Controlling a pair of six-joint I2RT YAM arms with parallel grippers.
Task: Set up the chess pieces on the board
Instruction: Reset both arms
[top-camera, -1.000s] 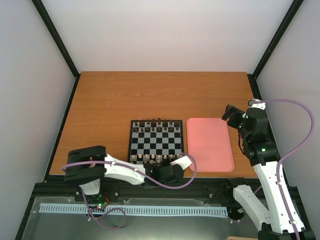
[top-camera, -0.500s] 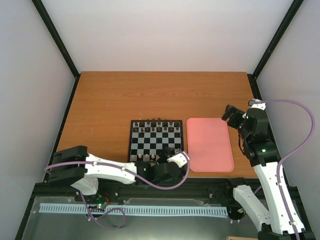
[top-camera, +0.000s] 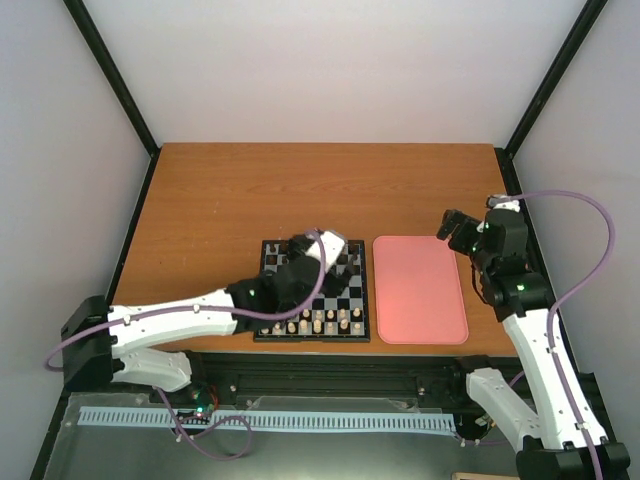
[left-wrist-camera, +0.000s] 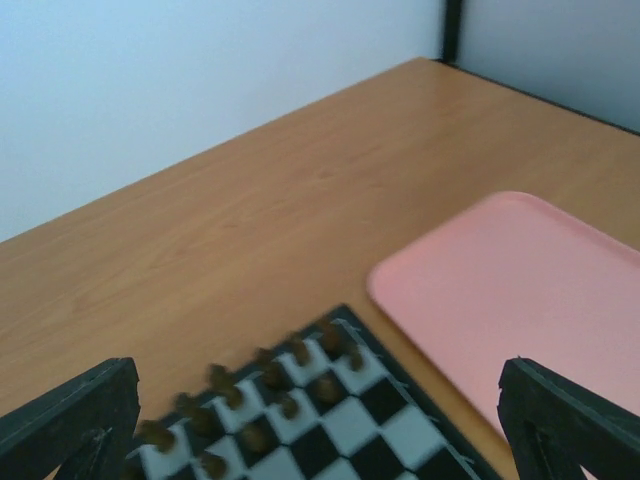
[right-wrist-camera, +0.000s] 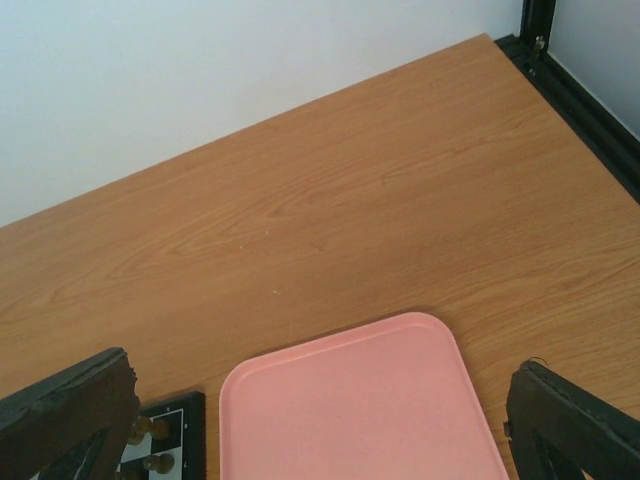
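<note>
Wooden table (top-camera: 250, 190), board (top-camera: 358, 300) nearly set.
My left gripper (left-wrist-camera: 320, 425) hangs spread, empty, above it, free for another piece.

top view: left arm (top-camera: 200, 318) covers the board's (top-camera: 350, 292) left and middle squares | chess pieces (top-camera: 330, 322) too small to tell kinds | left wrist view: dark pieces (left-wrist-camera: 270, 385) blurred, board cut off at bottom edge, pink tray (left-wrist-camera: 520, 290) cut off at right | right wrist view: only a board corner shows, lower left
</note>
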